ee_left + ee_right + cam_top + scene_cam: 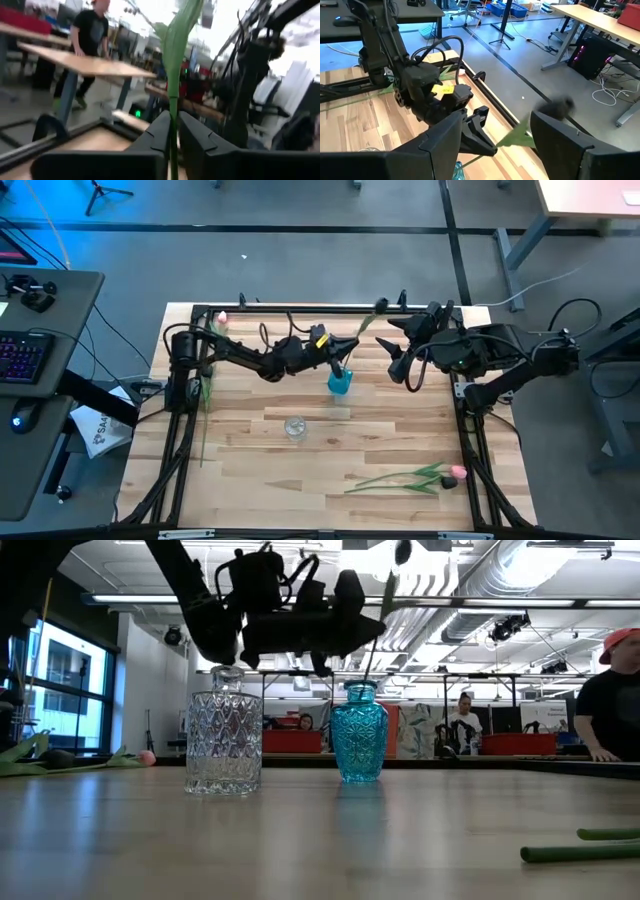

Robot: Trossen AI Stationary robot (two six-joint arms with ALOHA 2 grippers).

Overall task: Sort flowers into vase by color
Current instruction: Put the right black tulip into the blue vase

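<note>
While we look down from above, our left gripper [337, 358] sits just over the blue vase [340, 382], its fingers [155, 134] drawn narrow around the thin green stem of a dark-headed tulip [379, 306]. That stem rises between the fingers in the left wrist view, with a long leaf above them, and in the low view it slants up from the mouth of the vase past the gripper, the dark head [402, 552] at the top. We cannot tell whether the fingers press the stem or merely flank it.

Our right gripper [402, 350] waits just beside the left one, on the far side of the vase from the left arm's base, its jaws standing wide and holding nothing; the dark head lies near them.

Nearer the front edge than the left gripper stands a clear glass vase [294, 427] on the wooden surface [250, 470]. Well apart, toward the front right corner, a pink tulip [455, 473] lies flat with its stem across the boards. Behind the left arm's base another pink tulip [221, 319] rests at the back edge.
</note>
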